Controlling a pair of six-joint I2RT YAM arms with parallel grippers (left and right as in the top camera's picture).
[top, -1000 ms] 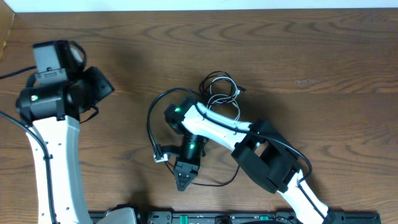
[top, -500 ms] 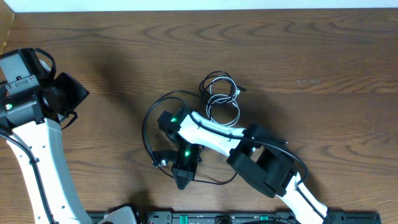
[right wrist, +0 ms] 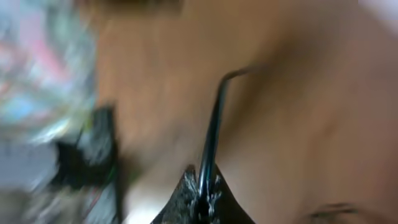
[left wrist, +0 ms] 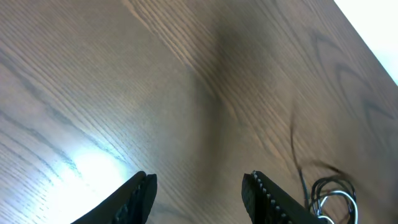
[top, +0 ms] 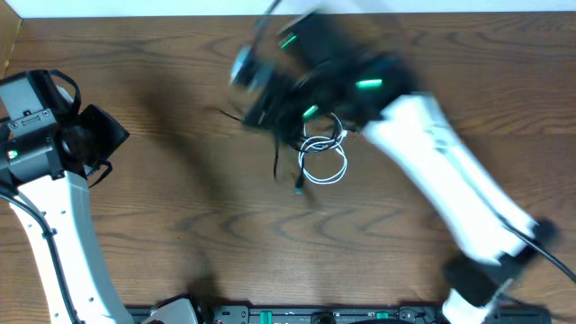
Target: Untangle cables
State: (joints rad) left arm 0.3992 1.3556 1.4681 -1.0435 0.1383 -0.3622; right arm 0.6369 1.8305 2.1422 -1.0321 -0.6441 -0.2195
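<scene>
I see left arm (top: 63, 225) upright at left edge, left end effector (left wrist: 199, 190) with fingers part open. Right arm (top: 450, 171) stretched from near right toward far centre, blurred; right end effector (right wrist: 200, 199) pinched tight on black cable (right wrist: 211, 134).

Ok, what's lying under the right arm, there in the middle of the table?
Just below the blurred right arm, white cable loops show, and a black cable trails out beside them. Their upper part is covered by the arm.

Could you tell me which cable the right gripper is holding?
The thin black cable, pinched between the right gripper's fingers; the thin white coiled cable lies on the wooden table.
</scene>
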